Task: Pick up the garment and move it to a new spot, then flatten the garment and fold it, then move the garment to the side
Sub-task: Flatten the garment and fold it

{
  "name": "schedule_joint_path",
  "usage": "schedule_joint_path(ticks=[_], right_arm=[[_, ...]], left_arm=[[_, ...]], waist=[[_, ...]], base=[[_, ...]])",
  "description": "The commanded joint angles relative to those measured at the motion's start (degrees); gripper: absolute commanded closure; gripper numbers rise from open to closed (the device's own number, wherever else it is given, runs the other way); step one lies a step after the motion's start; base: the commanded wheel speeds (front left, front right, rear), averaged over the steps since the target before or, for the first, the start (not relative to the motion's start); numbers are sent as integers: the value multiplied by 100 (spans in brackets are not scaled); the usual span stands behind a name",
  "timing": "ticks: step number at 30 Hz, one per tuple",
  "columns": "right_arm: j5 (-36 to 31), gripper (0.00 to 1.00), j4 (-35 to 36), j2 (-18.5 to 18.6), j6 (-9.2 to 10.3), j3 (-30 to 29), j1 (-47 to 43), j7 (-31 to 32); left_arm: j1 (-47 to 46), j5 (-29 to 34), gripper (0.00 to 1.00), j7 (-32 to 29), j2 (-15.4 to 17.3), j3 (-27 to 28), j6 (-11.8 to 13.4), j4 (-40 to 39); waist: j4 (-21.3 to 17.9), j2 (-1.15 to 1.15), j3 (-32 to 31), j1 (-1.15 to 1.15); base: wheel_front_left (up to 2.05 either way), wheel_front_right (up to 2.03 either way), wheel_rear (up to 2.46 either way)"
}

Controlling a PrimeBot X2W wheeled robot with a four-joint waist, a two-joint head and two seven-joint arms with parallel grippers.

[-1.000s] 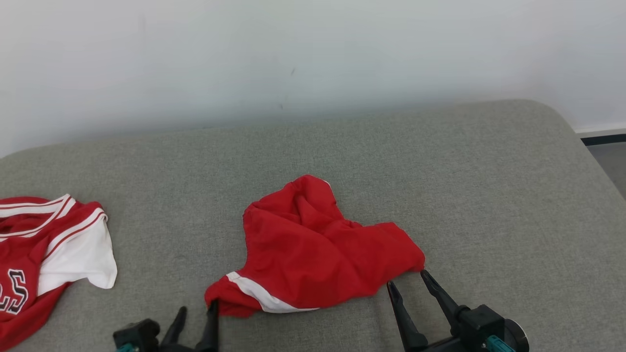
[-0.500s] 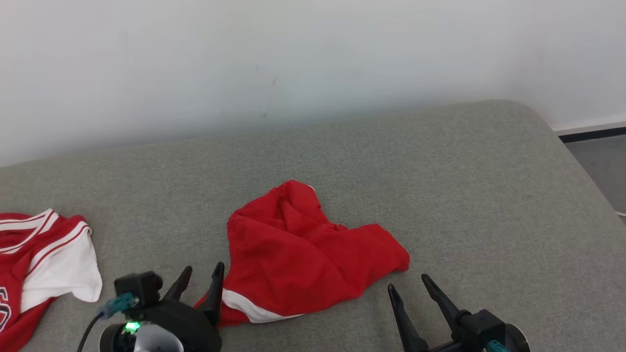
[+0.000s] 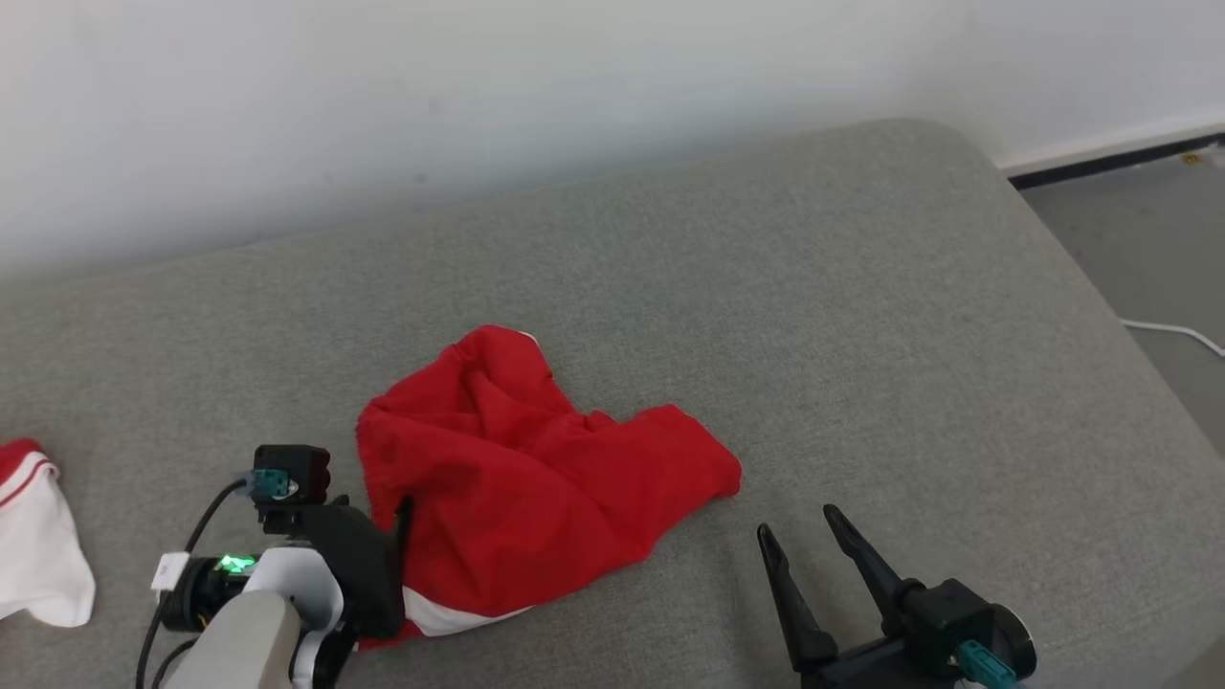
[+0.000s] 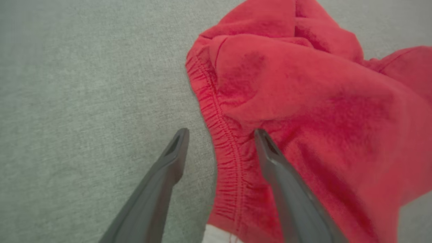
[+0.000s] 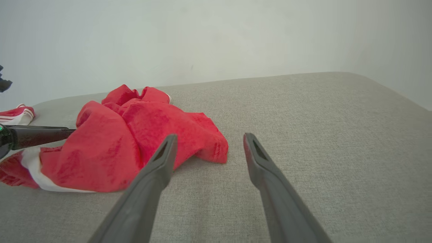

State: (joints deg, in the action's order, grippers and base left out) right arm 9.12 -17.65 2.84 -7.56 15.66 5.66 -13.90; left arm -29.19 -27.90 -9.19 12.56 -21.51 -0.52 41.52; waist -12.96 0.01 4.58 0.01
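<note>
Grey woven upholstery (image 3: pixel 861 335) forms the work surface: one broad cushion with a rounded far-right corner.

Near edge, left side: the left gripper (image 4: pixel 221 133) has its fingers spread apart and pinches nothing. In the left wrist view the two fingers straddle the gathered elastic edge (image 4: pixel 206 98) of the garment (image 3: pixel 517 488), one over bare grey fabric and the other over red cloth. Whether either tip presses on the cloth cannot be told. In the head view the pale forearm (image 3: pixel 244 636) enters at lower left, with a green light on the wrist.

Near edge, right side: the right gripper (image 3: pixel 796 519) also has its fingers spread wide and holds nothing. It sits over bare upholstery, apart from the garment and to its right.

The garment is red and lies in a crumpled heap on the cushion, left of centre. A white band (image 3: pixel 440 612) runs along its near hem, just beside the left wrist. Its right corner lies toward the right gripper, with only upholstery between them.

Further left, at the picture's edge, is a second cloth (image 3: pixel 33 565), white with red trim, well apart from the garment.

Far side: a plain white wall (image 3: pixel 478 96) stands behind the cushion. Beyond the right corner are grey floor (image 3: pixel 1148 249), a dark baseboard (image 3: pixel 1101 165) and a white cable (image 3: pixel 1177 332).
</note>
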Motion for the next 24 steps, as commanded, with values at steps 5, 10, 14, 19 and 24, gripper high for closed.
schedule_joint_path(ticks=[5,10,14,19,24], right_arm=[[66,0,-18,7,15,-40,86,-76],[108,0,-42,7,15,-25,133,-94],[87,0,-66,7,15,-91,127,-113],[39,0,-84,7,15,-132,82,-117],[43,0,-99,7,15,-95,79,-122]], left_arm=[[-251,37,0,-189,40,-118,-110,285],[-340,92,100,-25,44,-139,4,475],[-320,-66,100,529,1,95,96,407],[-238,-258,100,1312,-22,461,266,299],[-165,-342,100,1843,6,641,356,351]], waist=[[-219,-1,312,-1],[-197,-1,338,-1],[-106,-1,301,-1],[17,-1,236,-1],[136,-1,162,-1]], base=[[0,0,0],[0,0,0],[0,0,0],[0,0,0],[0,0,0]])
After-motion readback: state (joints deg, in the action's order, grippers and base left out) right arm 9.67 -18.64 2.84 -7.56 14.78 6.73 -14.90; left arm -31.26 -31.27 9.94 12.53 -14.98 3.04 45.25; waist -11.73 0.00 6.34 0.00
